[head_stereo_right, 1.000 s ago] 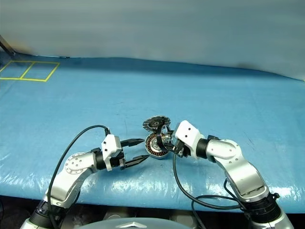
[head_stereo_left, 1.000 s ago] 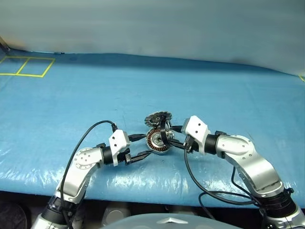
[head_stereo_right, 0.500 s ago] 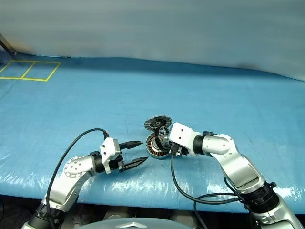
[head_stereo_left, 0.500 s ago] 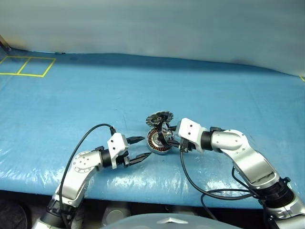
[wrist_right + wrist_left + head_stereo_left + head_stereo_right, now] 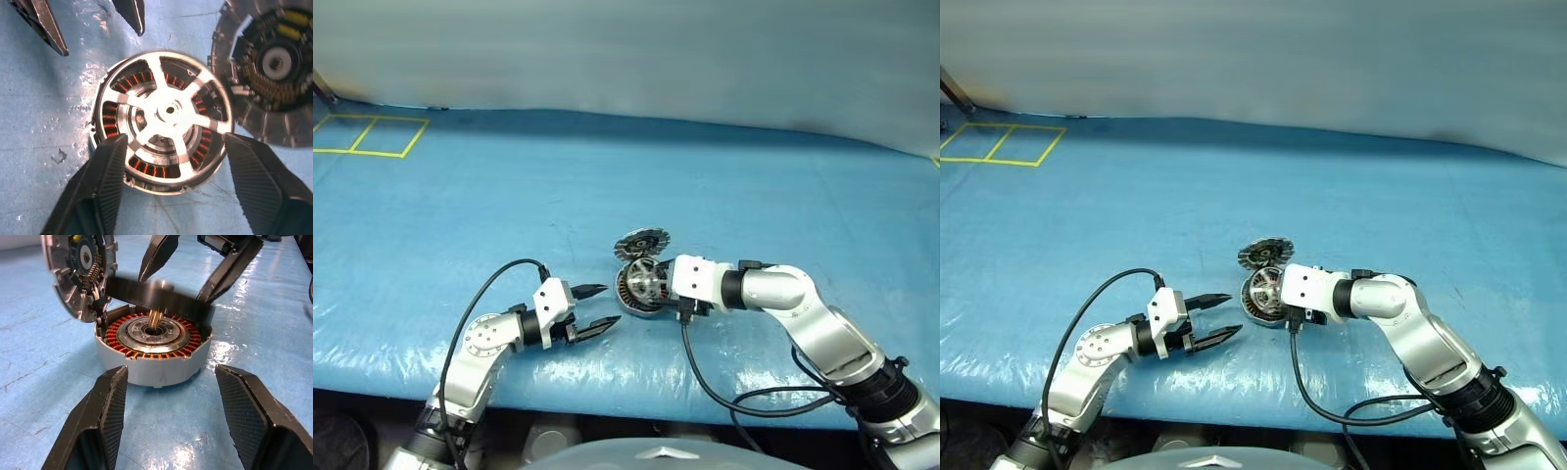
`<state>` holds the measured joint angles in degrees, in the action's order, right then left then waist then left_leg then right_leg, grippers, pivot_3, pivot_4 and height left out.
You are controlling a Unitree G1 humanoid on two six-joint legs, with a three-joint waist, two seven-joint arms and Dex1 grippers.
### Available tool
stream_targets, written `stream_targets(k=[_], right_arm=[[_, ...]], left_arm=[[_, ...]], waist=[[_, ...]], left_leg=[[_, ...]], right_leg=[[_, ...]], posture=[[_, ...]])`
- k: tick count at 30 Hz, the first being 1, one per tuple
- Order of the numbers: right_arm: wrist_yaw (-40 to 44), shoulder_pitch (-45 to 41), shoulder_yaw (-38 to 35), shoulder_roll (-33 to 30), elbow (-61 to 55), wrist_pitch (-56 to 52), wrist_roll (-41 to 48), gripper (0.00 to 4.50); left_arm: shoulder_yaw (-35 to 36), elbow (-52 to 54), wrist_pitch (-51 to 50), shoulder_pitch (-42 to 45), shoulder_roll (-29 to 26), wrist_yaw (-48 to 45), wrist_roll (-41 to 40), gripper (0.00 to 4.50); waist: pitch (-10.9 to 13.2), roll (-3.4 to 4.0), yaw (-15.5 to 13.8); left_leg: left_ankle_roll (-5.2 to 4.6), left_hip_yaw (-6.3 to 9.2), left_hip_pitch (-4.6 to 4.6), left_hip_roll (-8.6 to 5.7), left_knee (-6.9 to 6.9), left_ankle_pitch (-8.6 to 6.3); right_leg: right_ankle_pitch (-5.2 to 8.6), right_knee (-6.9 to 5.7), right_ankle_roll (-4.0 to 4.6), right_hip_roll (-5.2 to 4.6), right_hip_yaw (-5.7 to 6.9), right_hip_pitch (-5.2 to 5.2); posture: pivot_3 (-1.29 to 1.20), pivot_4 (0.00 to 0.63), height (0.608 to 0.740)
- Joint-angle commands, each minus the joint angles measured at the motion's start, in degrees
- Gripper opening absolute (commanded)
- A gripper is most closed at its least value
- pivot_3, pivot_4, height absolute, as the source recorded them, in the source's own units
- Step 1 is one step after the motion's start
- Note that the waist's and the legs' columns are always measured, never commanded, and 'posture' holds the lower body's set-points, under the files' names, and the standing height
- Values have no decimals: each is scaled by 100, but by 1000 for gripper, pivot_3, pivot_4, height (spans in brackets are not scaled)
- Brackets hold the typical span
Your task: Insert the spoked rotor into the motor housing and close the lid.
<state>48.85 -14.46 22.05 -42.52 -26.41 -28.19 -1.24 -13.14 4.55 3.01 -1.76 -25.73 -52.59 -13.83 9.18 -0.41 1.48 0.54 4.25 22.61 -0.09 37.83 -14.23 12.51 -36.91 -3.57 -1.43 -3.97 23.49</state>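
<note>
The motor housing (image 5: 100,147) lies on the blue sheet, its copper windings showing. The spoked rotor (image 5: 168,110) rests on top of it, hub over the centre; in the left wrist view the rotor (image 5: 156,293) is blurred, with its shaft reaching down into the housing (image 5: 154,360). The lid (image 5: 639,242) stands swung open on the far side, segmented face showing. My right gripper (image 5: 174,140) hangs over the housing, open, with one finger on each side of the rotor. My left gripper (image 5: 605,305) stands open just left of the housing, apart from it.
A blue plastic sheet (image 5: 754,206) covers the table, with its front edge close below the arms. A yellow taped rectangle (image 5: 367,137) marks the far left corner. Black cables loop from both wrists.
My right gripper rolled and swung over the housing, then spread its fingers, leaving the rotor on the housing. The left gripper has sunk a little and stayed open.
</note>
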Motion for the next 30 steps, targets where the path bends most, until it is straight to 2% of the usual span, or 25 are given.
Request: stream_targets(k=[1,5,9,10,12,16,21,22,30], right_arm=[[78,-30,-170,-19,-157,12,69,3740],[68,5,-486,96,-270,-67,400,3740],[4,108,-853,486,-347,-210,988,3740],[-19,141,-904,576,-352,-221,1088,3569],[-55,210,-906,669,-313,-245,1163,3129],[-417,310,-943,1125,218,-133,1217,1791],[-505,330,-799,1369,489,-115,1202,144],[-530,319,-775,1402,550,-131,1182,42],[-695,254,-569,1557,925,3,937,42]], left_arm=[[3,-48,159,38,51,-50,1,3022],[54,-236,286,39,54,-108,9,3022],[79,-361,419,37,73,-138,6,3022],[78,-386,456,38,74,-143,21,3022],[70,-412,486,38,80,-157,26,3022],[18,-394,477,51,108,-132,58,3022],[42,-564,572,86,111,-171,72,3022],[42,-587,590,93,110,-174,77,3022],[120,-1235,957,306,142,-300,136,3022]], waist=[[0,0,-1],[0,0,3],[0,0,5],[0,0,4],[0,0,5],[0,0,11],[0,1,11],[0,1,15],[-1,1,23]], left_leg=[[0,0,0,0,0,0],[0,1,0,0,0,0],[0,1,0,1,-1,0],[0,2,-1,1,-2,0],[0,3,0,1,-2,0],[0,3,-1,1,0,0],[0,1,-1,1,0,0],[0,2,-1,1,-1,0],[0,2,-2,1,-1,0]], right_leg=[[0,0,0,0,0,0],[0,-1,0,1,0,0],[0,-1,0,1,0,0],[0,-1,0,2,1,-1],[0,0,0,1,2,-1],[-1,-2,0,1,1,-2],[-1,-3,0,1,1,-1],[-1,-3,0,1,1,0],[-1,-4,0,3,1,0]], posture=[[0,150,740],[0,150,740],[0,150,740],[0,150,740],[0,150,740],[0,150,740],[0,150,740],[0,150,740],[0,150,740]])
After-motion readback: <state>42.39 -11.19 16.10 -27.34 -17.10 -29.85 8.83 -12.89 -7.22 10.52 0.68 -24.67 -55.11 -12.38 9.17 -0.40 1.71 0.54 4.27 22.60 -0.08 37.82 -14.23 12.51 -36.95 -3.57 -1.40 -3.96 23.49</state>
